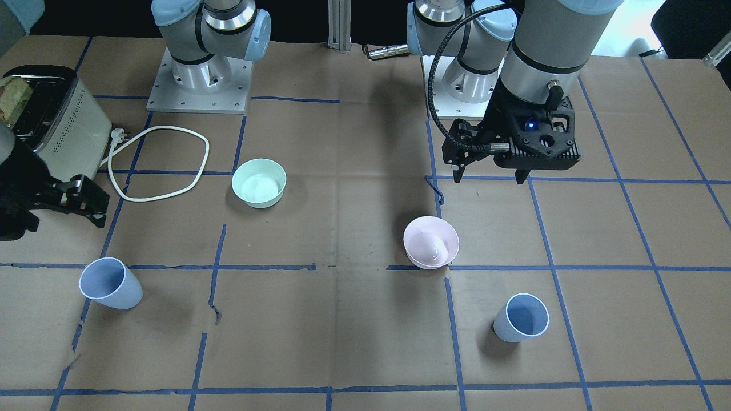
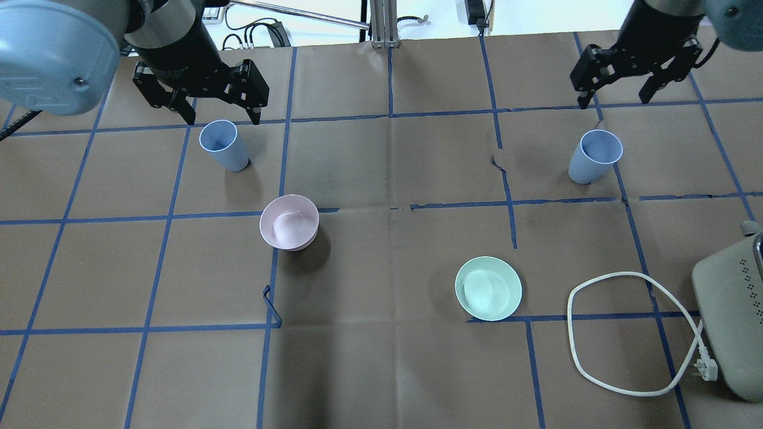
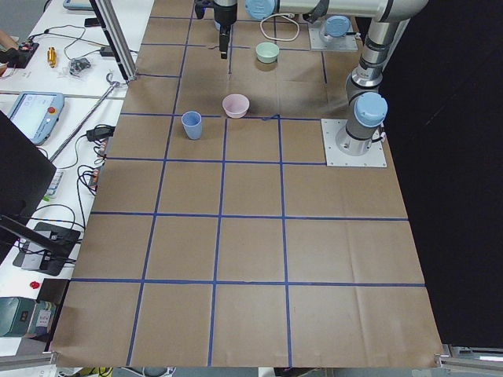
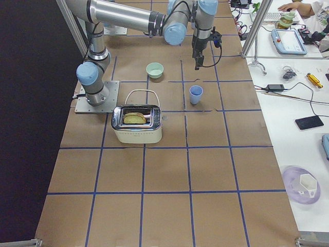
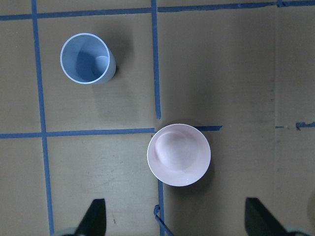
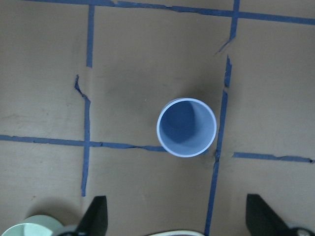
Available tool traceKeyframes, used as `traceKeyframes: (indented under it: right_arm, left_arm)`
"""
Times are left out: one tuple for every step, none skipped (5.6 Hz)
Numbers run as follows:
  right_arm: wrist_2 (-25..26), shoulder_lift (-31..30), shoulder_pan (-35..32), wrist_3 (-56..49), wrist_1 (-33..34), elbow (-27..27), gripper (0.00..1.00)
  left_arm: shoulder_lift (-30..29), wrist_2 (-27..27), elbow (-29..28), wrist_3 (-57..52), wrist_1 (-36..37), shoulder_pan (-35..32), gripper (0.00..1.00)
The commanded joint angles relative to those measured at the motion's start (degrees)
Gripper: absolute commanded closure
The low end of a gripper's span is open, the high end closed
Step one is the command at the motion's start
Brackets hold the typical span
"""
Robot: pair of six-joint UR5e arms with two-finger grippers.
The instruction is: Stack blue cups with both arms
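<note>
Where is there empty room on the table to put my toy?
The middle stretch between the left cup and right cup is bare, down to the pink bowl and green bowl. So is the strip past both cups. It is crowded by the toaster, where its cord loops beside the green bowl.

A robotics lab: silver-grey jointed robot arms (image 4: 123, 15) bolt to square metal base plates (image 3: 334, 157) on a brown-paper-covered bench (image 3: 251, 259) gridded with blue tape (image 3: 236, 217). Aluminium frame posts (image 4: 255, 25) and white side tables (image 4: 288, 110) with black cables (image 4: 280, 87) and blue-edged teach pendants (image 4: 288, 41) flank it.
</note>
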State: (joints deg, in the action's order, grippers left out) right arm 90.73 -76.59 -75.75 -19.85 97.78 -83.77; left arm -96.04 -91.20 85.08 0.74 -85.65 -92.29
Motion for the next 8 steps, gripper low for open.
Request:
traceKeyframes:
  right_arm:
    - [-0.11,4.58,5.59,-8.06,6.08,-0.6,0.0]
    - [-0.29,6.26,5.7,-7.92,6.37,-1.22,0.0]
    - [-0.29,8.28,5.62,-7.4,10.02,-3.66,0.0]
    - [-0.2,9.26,5.53,-7.39,15.72,-8.47,0.0]
    - [-0.2,9.35,5.53,-7.13,20.3,-12.52,0.0]
    - [-0.2,9.27,5.53,-7.13,21.39,-14.48,0.0]
    - [-0.2,9.18,5.53,-7.04,21.4,-14.5,0.39]
    - [-0.29,9.18,5.53,-7.13,21.31,-14.32,0.76]
  left_arm:
    - [-3.43,0.06,-0.61,-0.48,1.7,1.58,0.01]
    - [-6.5,-0.37,-0.87,-1.18,4.76,2.72,0.01]
    - [-10.01,-0.38,-0.79,-3.44,9.31,4.21,0.01]
    - [-13.78,-0.38,0.34,-4.08,12.93,6.23,0.01]
    - [-17.04,-0.29,-0.08,-4.08,18.36,6.51,0.01]
    - [-19.95,-0.29,0.09,-4.08,21.89,6.51,0.01]
    - [-22.15,-0.29,0.18,-4.08,23.67,6.51,0.01]
    - [-23.65,-0.46,0.44,-4.0,23.6,6.51,0.01]
